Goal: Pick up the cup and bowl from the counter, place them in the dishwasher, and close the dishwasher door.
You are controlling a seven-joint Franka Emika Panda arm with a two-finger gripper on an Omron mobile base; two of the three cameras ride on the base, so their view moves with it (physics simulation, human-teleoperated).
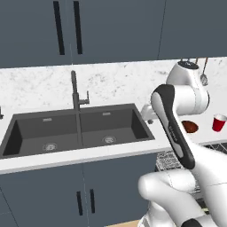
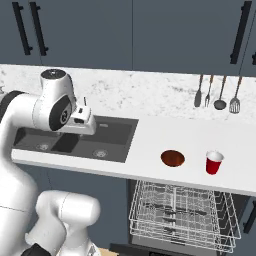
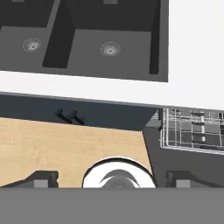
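Currently the gripper (image 3: 112, 180) is empty, its two small dark finger tips (image 3: 41, 178) set wide apart at the lower edge of the hand view, looking down over the counter edge and a matte black double-basin sink (image 3: 87, 39) with round steel drains. The counter (image 2: 165, 135) is a plain white slab with a thick white edge. On it, right of the sink, sits the bowl (image 2: 172, 158), shallow, round and dark reddish-brown; just beside it, to its right and not touching, stands the cup (image 2: 214, 162), upright, red, tapered, with a white interior. In the left base view the bowl (image 1: 190, 126) is partly hidden behind the arm and the cup (image 1: 218, 122) stands clear. Below the counter the dishwasher (image 2: 182, 212) is open, its white wire rack (image 3: 192, 131) pulled out, a rectangular grid of thin rods. Flat dark grey-blue cabinet fronts (image 1: 84, 195) carry slim black bar handles. Four metal utensils (image 2: 216, 92) hang on the marbled backsplash. A slender dark faucet (image 1: 75, 93) rises behind the sink. The floor (image 3: 65, 148) shows light wood grain.
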